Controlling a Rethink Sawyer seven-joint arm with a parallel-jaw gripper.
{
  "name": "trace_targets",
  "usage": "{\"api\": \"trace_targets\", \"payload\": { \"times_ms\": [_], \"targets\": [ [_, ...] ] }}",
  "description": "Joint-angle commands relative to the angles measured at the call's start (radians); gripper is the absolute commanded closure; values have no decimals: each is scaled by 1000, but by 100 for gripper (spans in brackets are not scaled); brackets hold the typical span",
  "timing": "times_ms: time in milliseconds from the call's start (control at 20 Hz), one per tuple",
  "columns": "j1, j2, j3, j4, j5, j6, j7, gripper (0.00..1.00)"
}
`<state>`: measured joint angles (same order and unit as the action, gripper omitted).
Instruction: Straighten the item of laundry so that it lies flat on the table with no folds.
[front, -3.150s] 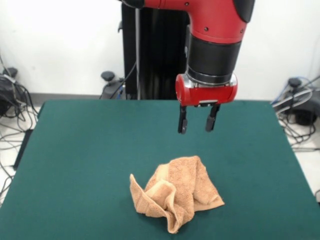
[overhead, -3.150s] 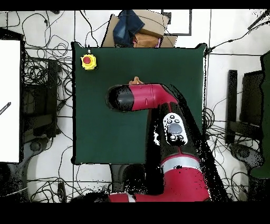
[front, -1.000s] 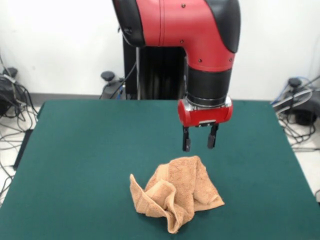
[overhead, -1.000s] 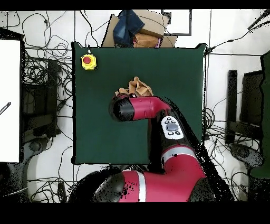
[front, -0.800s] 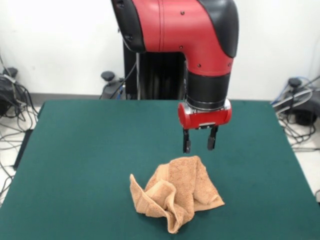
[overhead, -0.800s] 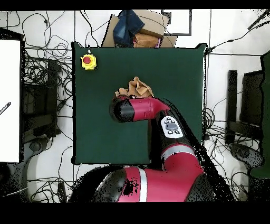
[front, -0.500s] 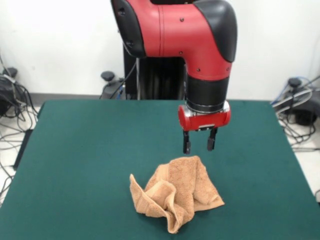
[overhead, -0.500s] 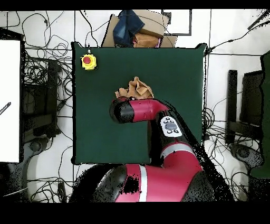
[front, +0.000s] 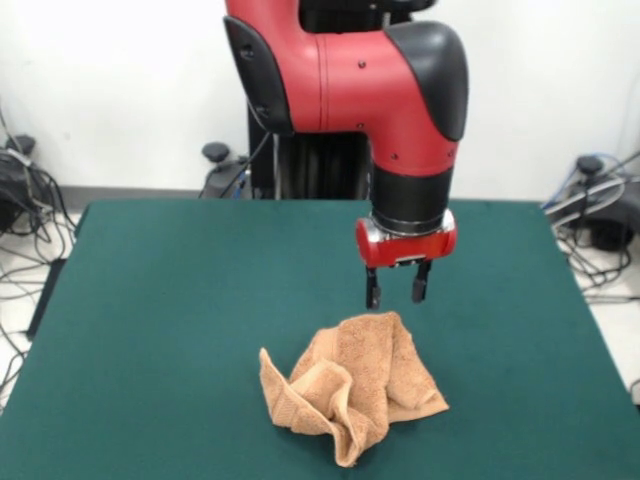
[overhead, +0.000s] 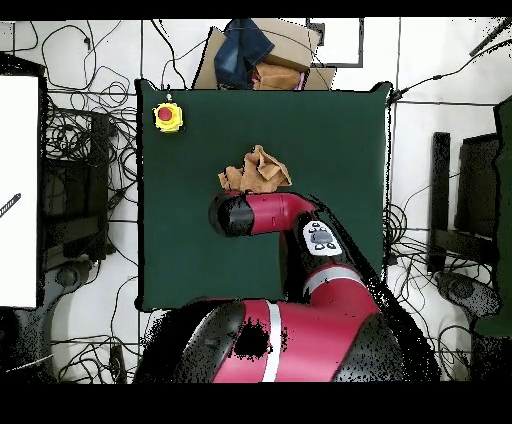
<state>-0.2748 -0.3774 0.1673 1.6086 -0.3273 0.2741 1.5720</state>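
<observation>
The item of laundry (front: 353, 389) is an orange-tan towel lying crumpled in a heap on the green table (front: 170, 310), near its front edge in the front view. Folds rise up at its left and a corner points toward the camera. My gripper (front: 396, 293) hangs open just above and behind the heap's top edge, with nothing between its fingers. From overhead the towel (overhead: 255, 170) shows just beyond the arm's wrist, which covers the gripper.
A yellow box with a red button (overhead: 167, 117) sits at one table corner in the overhead view. A cardboard box with dark cloth (overhead: 255, 55) lies off the table's far edge. Cables run over the floor around the table.
The gripper has come down and drawn back toward the robot's side of the table, from well above the towel to just above its rear edge. The towel has not moved.
</observation>
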Motion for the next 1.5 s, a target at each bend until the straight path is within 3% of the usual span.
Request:
{"api": "trace_targets", "payload": {
  "times_ms": [50,700,950,1150,1500],
  "targets": [
    [-11,56,-36,-53,-65,-42,72,0],
    [10,64,-60,-76,-67,-73,112,0],
    [9,-5,-47,-74,-29,53,91,0],
    [-6,26,-40,-159,-5,131,66,0],
    [-47,60,-22,-232,-32,120,29,0]
  ]
}}
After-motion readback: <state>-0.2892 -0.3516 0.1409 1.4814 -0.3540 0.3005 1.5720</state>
